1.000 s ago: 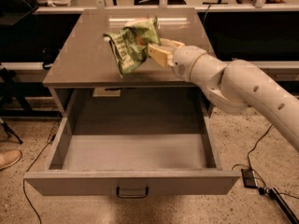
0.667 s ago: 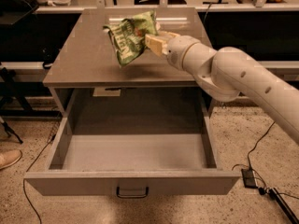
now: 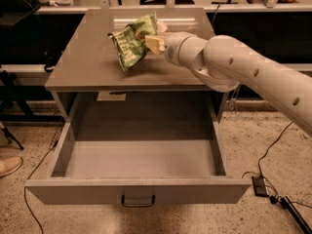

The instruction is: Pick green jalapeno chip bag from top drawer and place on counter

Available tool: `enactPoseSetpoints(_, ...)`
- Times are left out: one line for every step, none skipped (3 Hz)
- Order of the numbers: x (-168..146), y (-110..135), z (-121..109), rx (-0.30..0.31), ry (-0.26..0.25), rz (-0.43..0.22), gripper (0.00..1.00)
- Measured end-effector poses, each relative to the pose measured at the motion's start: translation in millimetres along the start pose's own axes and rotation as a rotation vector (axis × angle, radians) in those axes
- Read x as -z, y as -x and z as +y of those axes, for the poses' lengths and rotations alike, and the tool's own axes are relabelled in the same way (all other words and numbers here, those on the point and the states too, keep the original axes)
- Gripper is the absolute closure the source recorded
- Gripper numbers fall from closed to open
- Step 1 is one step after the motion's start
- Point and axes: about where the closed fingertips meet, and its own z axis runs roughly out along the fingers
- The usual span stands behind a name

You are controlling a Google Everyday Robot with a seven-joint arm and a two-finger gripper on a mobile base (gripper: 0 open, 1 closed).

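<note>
The green jalapeno chip bag point(image 3: 130, 42) is crumpled over the middle of the tabletop point(image 3: 83, 65), toward its 12 o'clock edge. Its lower corner is drooping close to the surface, and I cannot tell whether it is touching. The tool point(image 3: 155, 43) is opening and letting go of the bag's edge at the bag's 3 o'clock, so the bag is dropping toward the tabletop rather than lying flat. By my reading it is being released over a bare spot well inside the edges, where it would rest safely. The white arm is reaching in from 4 o'clock, with the wrist running nearly level over the tabletop's right half. At the bag's 6 o'clock the top drawer point(image 3: 139, 160) is standing pulled out with nothing showing inside.
</note>
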Motion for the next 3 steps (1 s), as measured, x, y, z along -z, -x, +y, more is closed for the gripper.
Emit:
enactPoseSetpoints(-7,-15,-8,-0.001,-0.009,0.043,0.12)
enactPoseSetpoints(-7,-24,-13,-0.004,-0.013,0.058,0.00)
enactPoseSetpoints(18,-39,-23,-0.012,-0.051,0.054,0.00)
